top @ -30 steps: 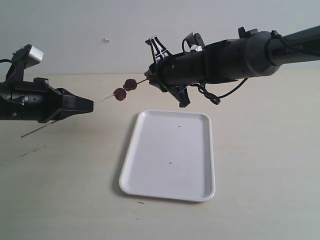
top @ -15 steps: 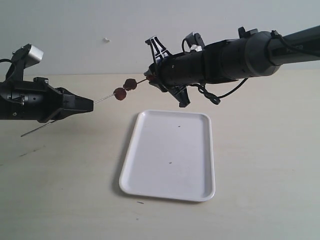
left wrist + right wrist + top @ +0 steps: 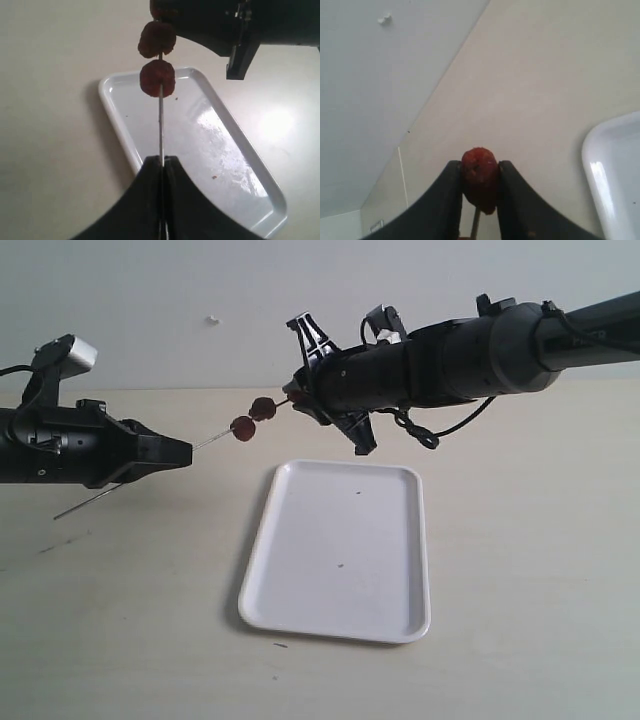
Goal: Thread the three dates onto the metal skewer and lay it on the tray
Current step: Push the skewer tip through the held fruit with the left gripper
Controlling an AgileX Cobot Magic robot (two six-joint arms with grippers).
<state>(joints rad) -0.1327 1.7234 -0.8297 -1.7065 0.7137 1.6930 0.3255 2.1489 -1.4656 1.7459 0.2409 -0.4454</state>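
Two dark fingers (image 3: 445, 200) pinching a reddish date (image 3: 479, 177), white tray (image 3: 620, 165) corner nearby

Light: I read bright, even, from overhead.
Shadows: soft, along the tray (image 3: 300, 620) edge.
Glare: white patches on tray floor, left wrist view.
Focus: date (image 3: 479, 177) soft at close range, right wrist view.

Three dates (image 3: 157, 78), one metal skewer (image 3: 160, 125), one white tray (image 3: 340, 600), two pairs of jaws

Pale beige table (image 3: 530, 570) against a plain grey-white wall (image 3: 130, 290).
Even light; a small white mark (image 3: 212, 319) on the wall.
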